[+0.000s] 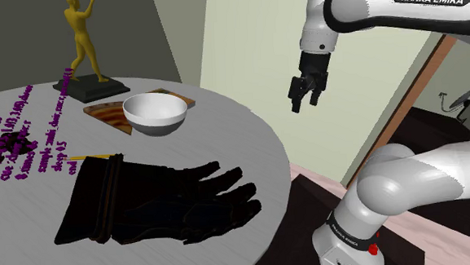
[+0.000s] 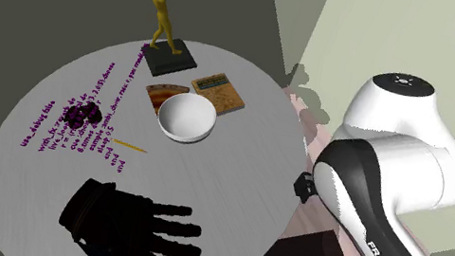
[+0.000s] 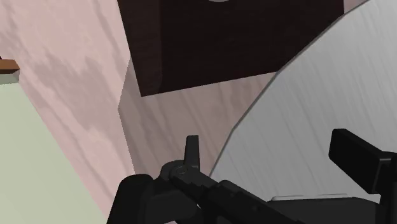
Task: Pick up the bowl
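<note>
Franka arm (image 1: 366, 7), white with dark joints, reaching out high, all-black two-finger gripper (image 1: 304, 93) pointing down past the round grey table's (image 1: 225, 136) rim, jaws spread wide, white round bowl (image 1: 155, 115) on the tabletop, at its shoulder-view nine o'clock.

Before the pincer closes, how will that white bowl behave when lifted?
Probably rigid: the white bowl keeps a thin, even rim. Its smooth, rounded wall may slip. The narrow base under a wide mouth could let it rock if nudged.
</note>
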{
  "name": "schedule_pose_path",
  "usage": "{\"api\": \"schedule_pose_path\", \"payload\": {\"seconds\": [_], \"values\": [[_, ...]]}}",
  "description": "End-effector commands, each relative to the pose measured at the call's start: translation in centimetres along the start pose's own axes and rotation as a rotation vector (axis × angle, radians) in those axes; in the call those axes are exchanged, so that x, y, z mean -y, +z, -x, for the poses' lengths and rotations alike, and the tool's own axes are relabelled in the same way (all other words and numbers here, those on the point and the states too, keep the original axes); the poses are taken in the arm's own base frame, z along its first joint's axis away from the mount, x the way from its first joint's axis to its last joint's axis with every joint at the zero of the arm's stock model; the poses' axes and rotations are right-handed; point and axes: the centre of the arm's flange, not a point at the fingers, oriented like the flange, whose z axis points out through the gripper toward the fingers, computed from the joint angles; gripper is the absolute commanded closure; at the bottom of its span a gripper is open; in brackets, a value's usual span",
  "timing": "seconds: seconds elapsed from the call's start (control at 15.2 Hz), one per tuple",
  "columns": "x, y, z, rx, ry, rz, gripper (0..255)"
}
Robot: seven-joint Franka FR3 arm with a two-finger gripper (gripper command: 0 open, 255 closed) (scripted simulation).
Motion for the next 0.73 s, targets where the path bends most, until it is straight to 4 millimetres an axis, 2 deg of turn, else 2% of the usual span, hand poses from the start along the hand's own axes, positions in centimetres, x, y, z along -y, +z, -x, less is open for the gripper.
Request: {"api": "schedule_pose_path", "payload": {"seconds": [0.0,0.66], "values": [[0.0,0.0,0.0,0.000,0.000,0.000,0],[7.9,0.1,-9.7,-0.003,0.023,-0.062,0]]}}
